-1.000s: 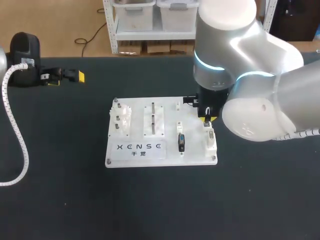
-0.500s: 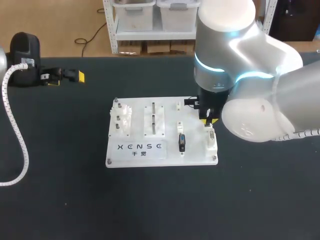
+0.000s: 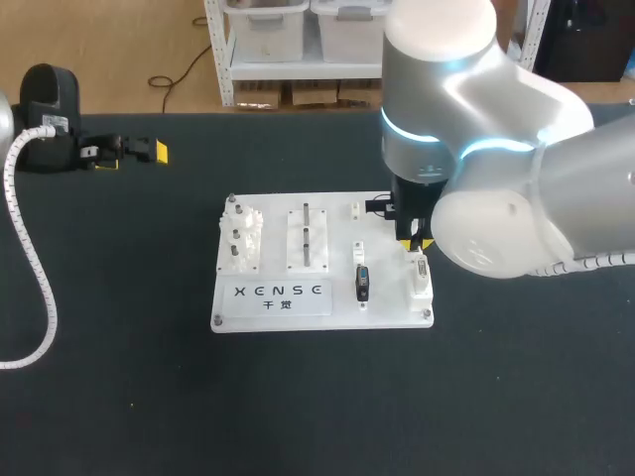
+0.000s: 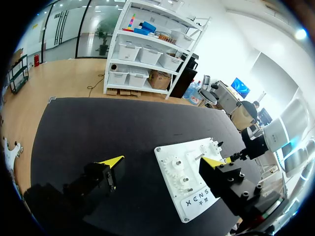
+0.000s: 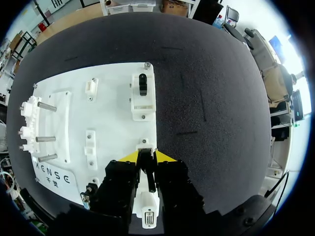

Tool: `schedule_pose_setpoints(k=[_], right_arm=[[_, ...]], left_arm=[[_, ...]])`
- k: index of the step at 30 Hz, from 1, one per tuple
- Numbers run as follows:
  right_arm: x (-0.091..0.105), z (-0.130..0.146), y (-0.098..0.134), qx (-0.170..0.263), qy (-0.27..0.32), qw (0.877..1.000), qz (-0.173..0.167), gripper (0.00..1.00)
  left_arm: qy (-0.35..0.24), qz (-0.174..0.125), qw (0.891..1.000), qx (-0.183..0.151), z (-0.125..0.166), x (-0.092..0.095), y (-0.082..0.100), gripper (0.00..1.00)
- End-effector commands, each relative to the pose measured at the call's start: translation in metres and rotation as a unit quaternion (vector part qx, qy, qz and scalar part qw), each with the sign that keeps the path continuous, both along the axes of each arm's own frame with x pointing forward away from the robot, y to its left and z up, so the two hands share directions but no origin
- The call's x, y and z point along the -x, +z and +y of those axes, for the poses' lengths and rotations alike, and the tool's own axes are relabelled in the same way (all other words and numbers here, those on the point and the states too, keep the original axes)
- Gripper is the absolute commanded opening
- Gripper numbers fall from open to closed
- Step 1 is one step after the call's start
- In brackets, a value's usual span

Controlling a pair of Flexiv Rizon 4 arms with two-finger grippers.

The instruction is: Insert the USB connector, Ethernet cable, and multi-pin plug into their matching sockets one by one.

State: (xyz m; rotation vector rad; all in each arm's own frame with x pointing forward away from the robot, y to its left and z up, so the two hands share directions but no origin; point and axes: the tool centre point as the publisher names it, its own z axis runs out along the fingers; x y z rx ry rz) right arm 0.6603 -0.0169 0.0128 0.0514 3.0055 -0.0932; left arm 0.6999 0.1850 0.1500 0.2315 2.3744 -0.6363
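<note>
The white socket board (image 3: pixel 268 307) lies mid-table. My right gripper (image 3: pixel 415 238) hangs over its right edge, above a white socket block (image 3: pixel 420 283). In the right wrist view the right gripper (image 5: pixel 146 156) is shut on a slim black connector (image 5: pixel 146 169), with that socket block (image 5: pixel 147 209) under it. Another white block (image 5: pixel 142 91) ahead of the fingers has a black plug (image 3: pixel 362 283) standing in it. My left gripper (image 3: pixel 131 157) rests open at the table's far left, away from the board (image 4: pixel 197 196), with nothing between its fingers (image 4: pixel 110 162).
White gears on posts (image 3: pixel 240 238) and a block with three pegs (image 3: pixel 306 238) fill the board's left half. A small white clip (image 3: pixel 353 209) sits near its far edge. My left arm's white spiral cable (image 3: pixel 30 268) curves over the table's left side.
My right arm has shifted slightly to the left above the board's right side, with its grip unchanged. The left arm has not moved.
</note>
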Motion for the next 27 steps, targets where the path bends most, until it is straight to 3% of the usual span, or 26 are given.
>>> schedule_pose_setpoints(k=[1,9,11,13,14,20,27], right_arm=[[-0.001,-0.005,-0.021,0.004,-0.003,1.000,0.003,0.00],[-0.003,0.000,-0.016,-0.004,0.000,1.000,-0.002,0.00],[-0.003,0.000,-0.012,-0.007,0.002,1.000,-0.007,0.20],[-0.003,0.001,-0.006,-0.007,0.003,1.000,-0.013,0.49],[-0.004,0.001,-0.003,-0.008,0.002,1.000,-0.017,1.00],[-0.006,0.009,0.026,-0.008,0.006,0.999,-0.053,1.00],[0.003,0.040,0.055,-0.023,0.033,0.996,-0.076,1.00]], left_arm=[[0.000,0.000,1.000,0.000,0.000,0.000,0.000,1.00],[0.000,0.000,1.000,0.000,0.000,0.000,0.000,1.00],[0.000,0.000,1.000,0.000,0.000,0.000,0.000,1.00],[0.000,0.000,1.000,0.000,0.000,0.000,0.000,1.00],[0.000,0.000,1.000,0.000,0.000,0.000,0.000,1.00],[0.000,0.000,1.000,0.000,0.000,0.000,0.000,1.00],[0.000,0.000,1.000,0.000,0.000,0.000,0.000,1.00]])
